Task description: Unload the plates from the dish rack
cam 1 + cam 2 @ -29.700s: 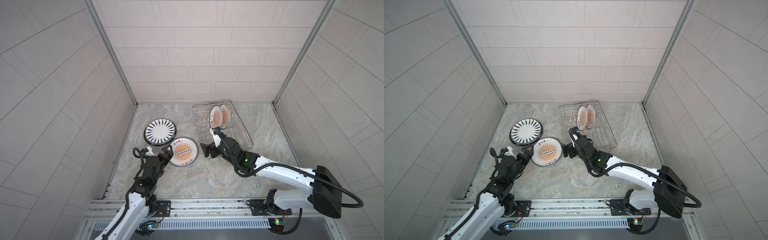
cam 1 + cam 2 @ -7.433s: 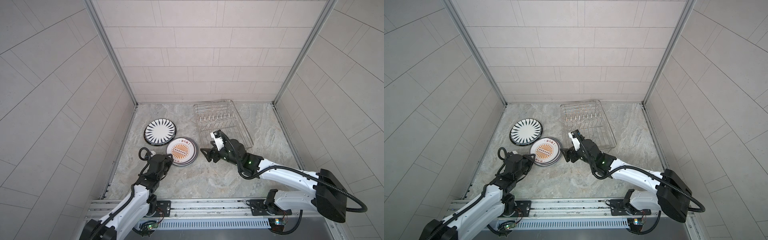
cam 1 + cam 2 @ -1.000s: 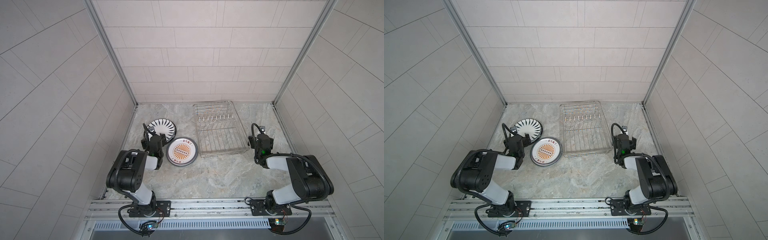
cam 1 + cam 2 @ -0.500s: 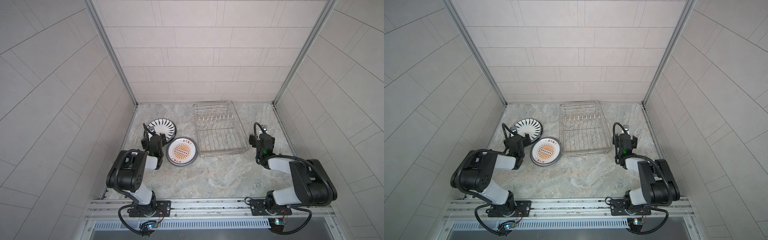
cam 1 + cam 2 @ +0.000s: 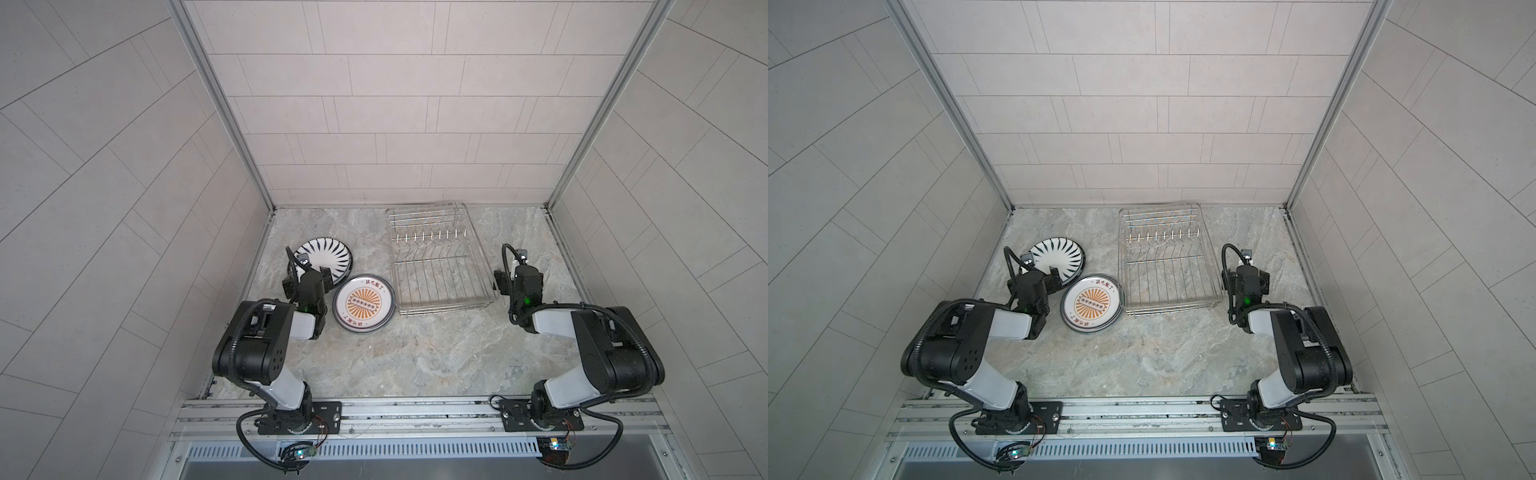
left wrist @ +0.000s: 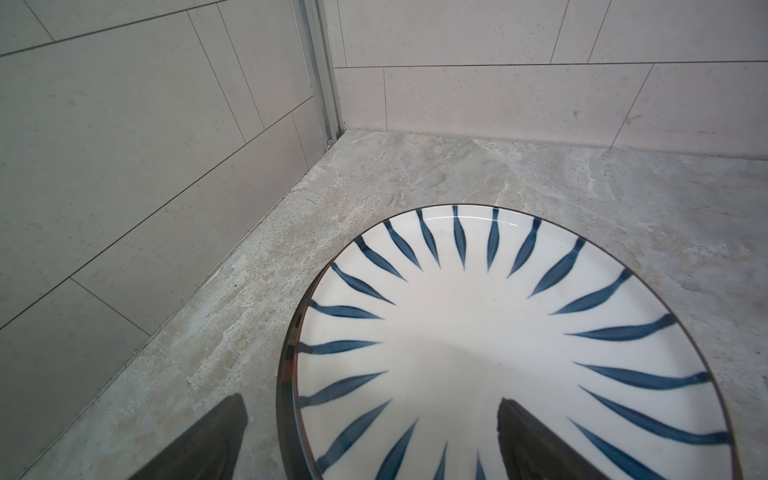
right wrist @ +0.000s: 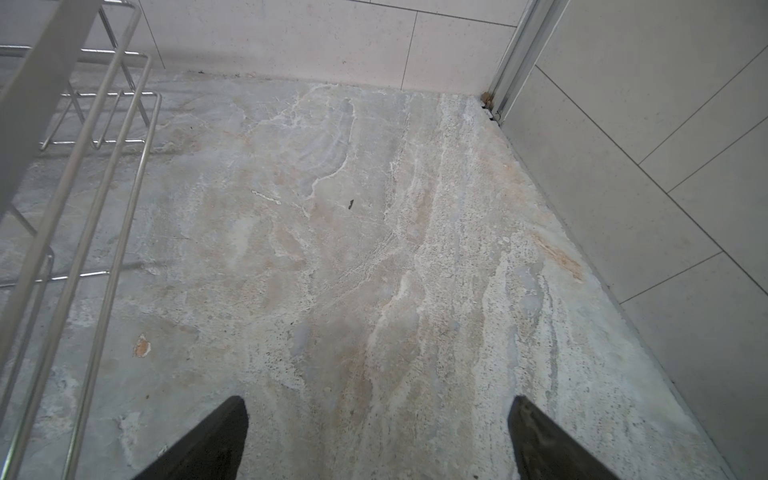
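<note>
I start with the marble-look tabletop (image 5: 415,353). It is boxed in by tiled walls on three sides, which leaves little room to swing wide.

The wire dish rack (image 5: 440,308) lies flat toward the back, right of centre. In both top views its prongs stand bare and nothing rests in it, so I judge the unloading done.

The plates lie flat on the table to the left of the rack, face up and clear of the wires. The sunburst plate (image 5: 363,304) is just beside the rack's near left corner. Extra rims show under it, so I take it for a stack. The striped plate (image 5: 328,255) lies behind it, nearer the left wall, and the left wrist view shows a darker rim beneath it.

Both arms are folded close to their bases, one on each side, which I read as parked. The left gripper (image 5: 306,276) hangs over the near edge of the striped plate with its fingers spread wide, and I see them gripping nothing. The right gripper (image 5: 517,274) sits over bare table just beside the rack's right wall, also spread wide and empty.

Nothing blocks either arm. The rack wall is the only thing close to the right one.
</note>
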{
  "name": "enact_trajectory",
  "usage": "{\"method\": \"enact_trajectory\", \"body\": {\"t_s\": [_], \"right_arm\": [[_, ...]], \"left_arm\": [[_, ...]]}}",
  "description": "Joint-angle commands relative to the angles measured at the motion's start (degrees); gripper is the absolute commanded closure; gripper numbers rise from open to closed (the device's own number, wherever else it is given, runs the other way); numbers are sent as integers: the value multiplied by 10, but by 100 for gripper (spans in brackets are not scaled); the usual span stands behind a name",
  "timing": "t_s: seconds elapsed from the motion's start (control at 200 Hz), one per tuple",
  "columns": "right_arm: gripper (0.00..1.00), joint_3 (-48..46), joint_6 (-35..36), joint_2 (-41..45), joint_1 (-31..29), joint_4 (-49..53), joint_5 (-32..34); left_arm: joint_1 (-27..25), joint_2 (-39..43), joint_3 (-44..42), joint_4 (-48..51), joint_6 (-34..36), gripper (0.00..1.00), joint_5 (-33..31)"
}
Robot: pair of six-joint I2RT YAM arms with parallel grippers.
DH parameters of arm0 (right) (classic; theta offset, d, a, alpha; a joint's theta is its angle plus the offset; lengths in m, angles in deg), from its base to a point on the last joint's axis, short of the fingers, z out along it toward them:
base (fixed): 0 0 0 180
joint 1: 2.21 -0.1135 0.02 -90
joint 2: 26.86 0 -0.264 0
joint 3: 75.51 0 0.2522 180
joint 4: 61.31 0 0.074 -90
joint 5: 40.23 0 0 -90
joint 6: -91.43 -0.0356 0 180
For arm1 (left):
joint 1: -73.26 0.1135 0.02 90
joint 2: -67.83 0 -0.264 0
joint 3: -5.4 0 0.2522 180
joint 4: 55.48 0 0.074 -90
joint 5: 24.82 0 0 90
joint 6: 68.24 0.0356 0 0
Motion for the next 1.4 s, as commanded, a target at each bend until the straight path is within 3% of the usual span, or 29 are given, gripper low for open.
{"method": "enact_trajectory", "body": {"t_s": [0.0,0.12,1.031,1.156,1.256,1.396], "right_arm": [[0,3,13,-3,-1,-10,-10],[1,-8,2,-2,-8,-28,35],[0,-13,6,5,-8,-37,37],[0,32,-13,107,-6,131,37],[0,-27,1,133,-4,47,9],[0,-13,-10,92,6,46,2]], "left_arm": [[-2,7,-4,-15,9,0,-1],[-1,7,-4,-15,9,0,-1],[-2,6,-2,-12,11,0,3],[-2,6,-2,-13,11,0,3],[-2,5,-3,-14,11,0,2],[-1,6,-3,-13,11,0,3]]}}
